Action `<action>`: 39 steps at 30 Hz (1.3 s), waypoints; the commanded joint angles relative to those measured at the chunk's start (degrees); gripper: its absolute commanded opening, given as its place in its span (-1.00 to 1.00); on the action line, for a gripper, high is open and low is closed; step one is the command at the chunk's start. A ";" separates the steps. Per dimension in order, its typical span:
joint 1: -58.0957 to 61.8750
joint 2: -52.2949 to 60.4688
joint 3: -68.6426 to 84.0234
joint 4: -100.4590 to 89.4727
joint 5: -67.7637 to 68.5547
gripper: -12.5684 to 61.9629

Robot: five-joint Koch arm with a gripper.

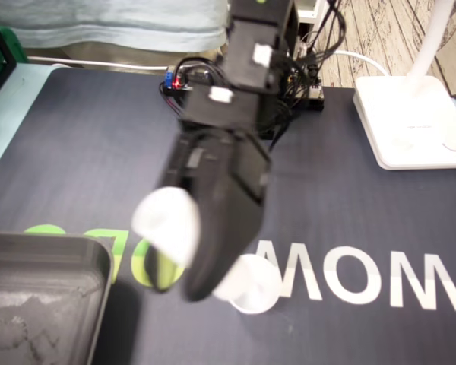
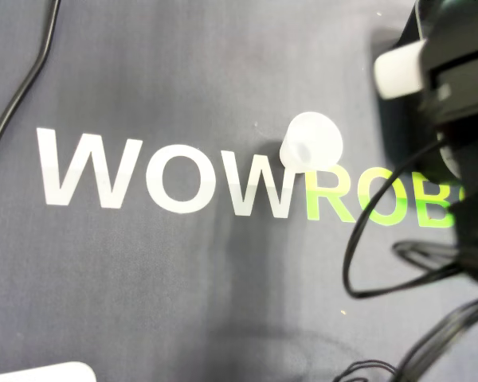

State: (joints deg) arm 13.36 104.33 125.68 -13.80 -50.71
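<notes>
White and blurred, a small cup hangs off the desk mat, clamped in the black gripper. Its jaws are closed on one edge of the cup. In the fixed view the cup sits over the green end of the printed lettering. In the overhead view it pokes out of the gripper, clear of the green letters. A second cup of the same white stands on the mat where the white letters meet the green ones, touching both. A grey tray lies just past the lettering's green end. A white lamp base sits well apart from its white end.
</notes>
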 commanded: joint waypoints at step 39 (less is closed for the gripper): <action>21.88 -46.49 -53.35 9.84 103.01 -0.65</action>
State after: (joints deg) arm 35.07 56.87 77.61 -0.09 50.54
